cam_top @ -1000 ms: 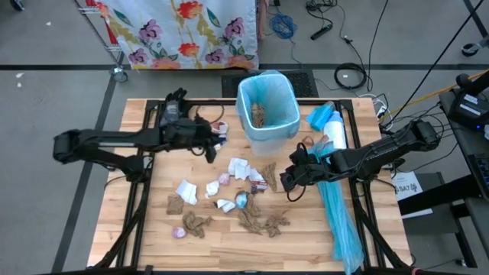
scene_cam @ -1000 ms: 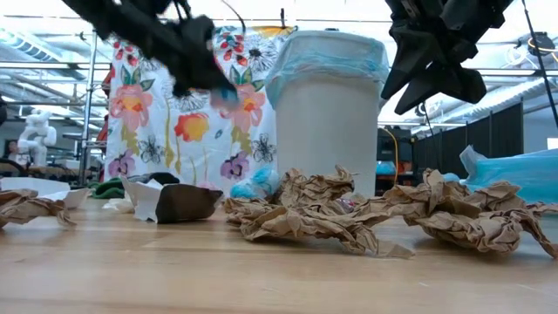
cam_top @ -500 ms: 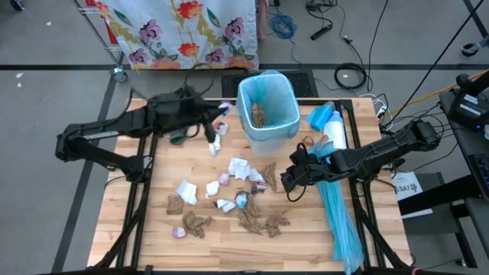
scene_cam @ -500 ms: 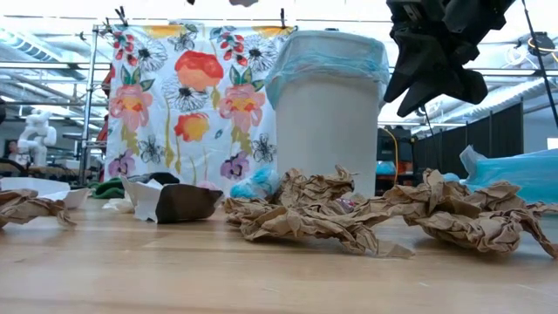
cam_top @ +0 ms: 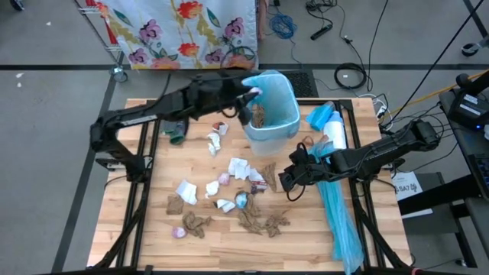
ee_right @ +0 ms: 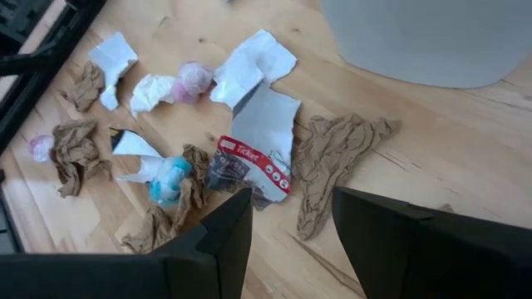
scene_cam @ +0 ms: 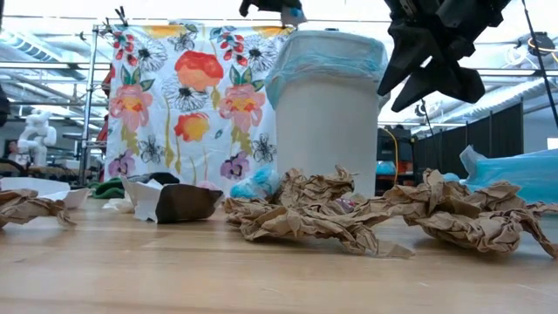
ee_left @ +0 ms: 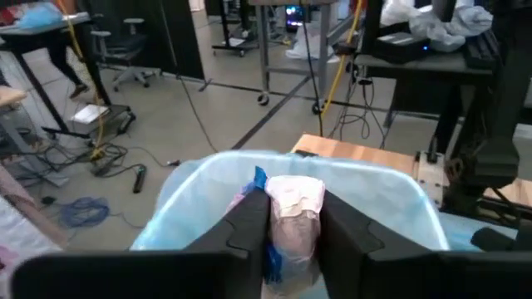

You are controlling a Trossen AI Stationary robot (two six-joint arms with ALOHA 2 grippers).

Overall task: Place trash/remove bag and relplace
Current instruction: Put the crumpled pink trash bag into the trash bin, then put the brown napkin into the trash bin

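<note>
A white bin (cam_top: pixel 269 107) with a light-blue liner stands at the table's far middle, with brown paper inside it. My left gripper (cam_top: pixel 246 95) is at the bin's left rim, high up (scene_cam: pixel 281 9), shut on a white-and-pink wad (ee_left: pixel 298 189). Crumpled brown paper and white tissue scraps (cam_top: pixel 241 191) lie on the table in front of the bin (scene_cam: pixel 327 113). My right gripper (cam_top: pixel 289 177) hovers open above the right side of the scraps (ee_right: pixel 291 241), over a torn printed wrapper (ee_right: pixel 258 145) and a brown scrap (ee_right: pixel 332 158). My left gripper pinches the white-and-pink wad with a blue bit (ee_left: pixel 293 218) between its two fingers (ee_left: pixel 253 218). It comes roughly level from the table's left. The wad is lifted clear and sits over the bin's liner rim (ee_left: pixel 208 170).
Long light-blue plastic sheets (cam_top: pixel 341 214) and a roll (cam_top: pixel 332 126) lie along the table's right side under the right arm. A green thing (cam_top: pixel 176 137) sits at the far left. A floral cloth (cam_top: pixel 183 30) hangs beyond the far edge. Cables lie on the floor.
My left gripper has risen and swung from the table's far left toward the right, up to the bin's rim, carrying the wad with it. The scraps on the table have stayed where they were.
</note>
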